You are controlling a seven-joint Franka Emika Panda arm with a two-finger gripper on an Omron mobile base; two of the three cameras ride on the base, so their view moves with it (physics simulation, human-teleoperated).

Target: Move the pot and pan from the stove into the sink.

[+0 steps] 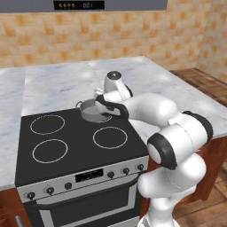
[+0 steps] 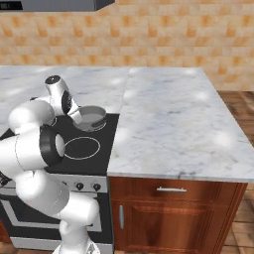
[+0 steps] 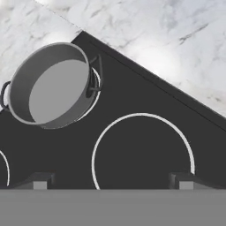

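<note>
Pincer (image 3: pixel 110 181) hung wide open over the stove (image 3: pixel 132 145), holding nothing, tips straddling the near right burner ring. The pot (image 3: pixel 50 86) sat ahead and left of it on the back right burner by the marble counter (image 3: pixel 145 31), untouched. Probably a hover before the descent onto the pot.

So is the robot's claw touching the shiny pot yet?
Apart. In the hand view the gripper fingertips sit over bare stove, with the pot off to one side.
</note>
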